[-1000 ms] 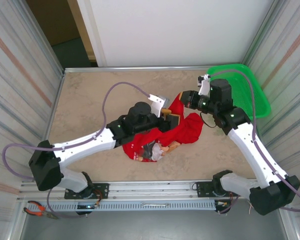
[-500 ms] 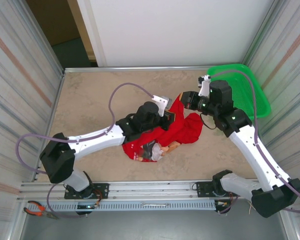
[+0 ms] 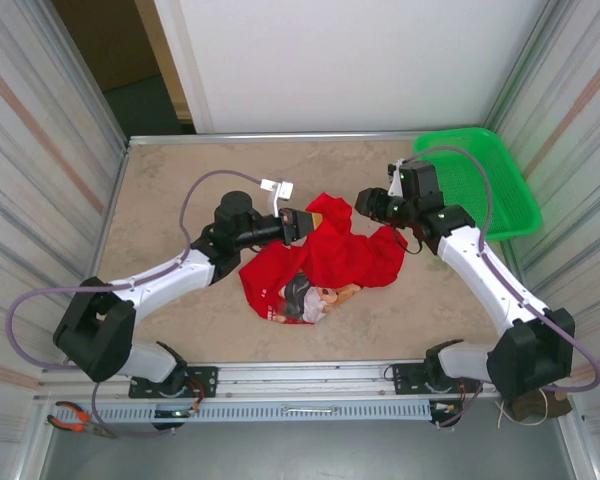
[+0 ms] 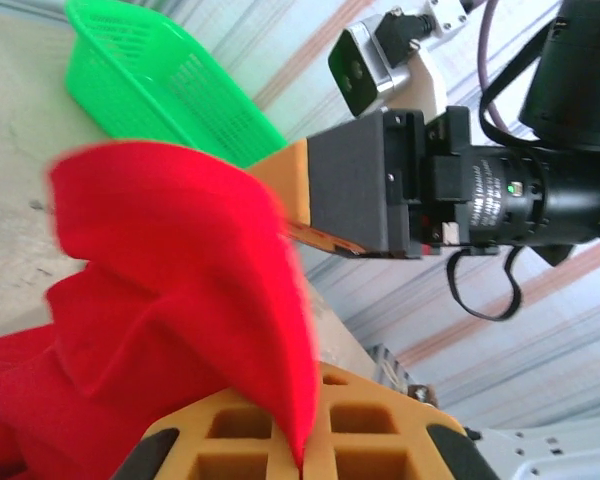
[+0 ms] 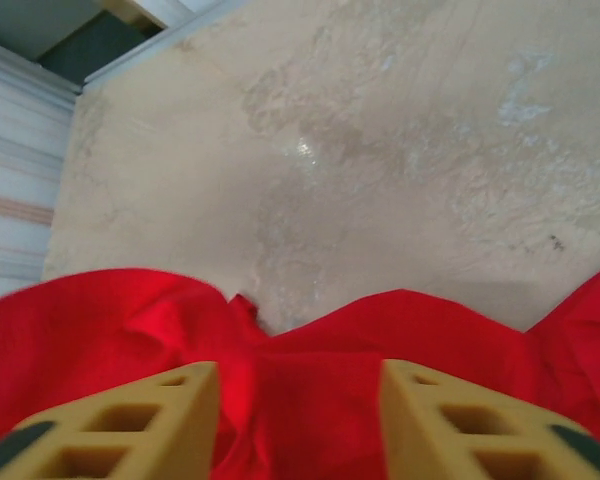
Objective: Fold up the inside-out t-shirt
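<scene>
The left gripper is clamped tight on a raised fold at the 10 o'clock edge of the inside-out t-shirt, which lies crumpled mid-table. At its 1 o'clock the right gripper hangs with its jaws parted, gripping nothing.

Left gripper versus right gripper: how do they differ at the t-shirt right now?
The left gripper is shut, pinching a fold of the t-shirt; the right gripper is open, clamping nothing. The left gripper is at the shirt's left side, the right gripper at its right. Both point toward each other.
</scene>
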`<state>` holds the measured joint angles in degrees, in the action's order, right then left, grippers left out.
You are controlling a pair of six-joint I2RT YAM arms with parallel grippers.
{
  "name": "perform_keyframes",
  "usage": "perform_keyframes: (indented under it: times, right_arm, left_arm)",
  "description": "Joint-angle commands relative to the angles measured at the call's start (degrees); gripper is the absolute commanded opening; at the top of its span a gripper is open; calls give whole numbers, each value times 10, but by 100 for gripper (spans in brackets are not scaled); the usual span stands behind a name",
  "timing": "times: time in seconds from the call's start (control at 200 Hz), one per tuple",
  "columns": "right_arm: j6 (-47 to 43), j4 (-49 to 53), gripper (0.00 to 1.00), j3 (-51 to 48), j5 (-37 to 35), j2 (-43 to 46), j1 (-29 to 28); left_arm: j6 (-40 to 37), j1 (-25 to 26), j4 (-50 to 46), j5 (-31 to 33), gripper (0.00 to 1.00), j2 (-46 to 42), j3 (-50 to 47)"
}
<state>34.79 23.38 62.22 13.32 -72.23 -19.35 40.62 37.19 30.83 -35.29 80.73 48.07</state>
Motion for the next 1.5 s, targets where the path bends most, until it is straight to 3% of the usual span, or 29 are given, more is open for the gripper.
perform_keyframes:
  times: [0.0, 0.266, 0.591, 0.681, 0.761, 0.887, 1.167, 1.353, 1.448, 1.493]
  right_arm:
    - [-12, 10, 51, -6, -1, 50, -1]
    - [54, -10, 66, -79, 18, 143, -24]
    - [98, -86, 66, -92, 37, 59, -59]
    - [104, -100, 59, -92, 46, 39, -65]
    - [108, -106, 45, -92, 56, 28, -65]
    - [101, -96, 0, -82, 65, 34, -55]
    - [84, -13, 0, 15, 118, 137, 27]
    - [100, -1, 0, 51, 146, 189, 33]
    - [107, -13, 0, 36, 149, 197, 32]
    - [104, -13, 0, 26, 147, 197, 32]
  left_arm:
    - [16, 0, 39, -65, 0, -14, 7]
    - [6, -2, 28, -86, 0, -5, 25]
    - [1, -2, 17, -88, 0, -9, 31]
    - [1, -1, 17, -87, 0, -9, 29]
    - [1, -2, 17, -84, 0, -8, 29]
    - [-3, -2, 11, -83, 0, -6, 29]
    - [-25, -16, -8, -74, 0, 23, 1]
    - [-25, -25, 0, -72, 0, 53, -4]
    - [-26, -26, -13, -62, 34, 52, 5]
    - [-28, -26, -23, -55, 44, 45, 7]
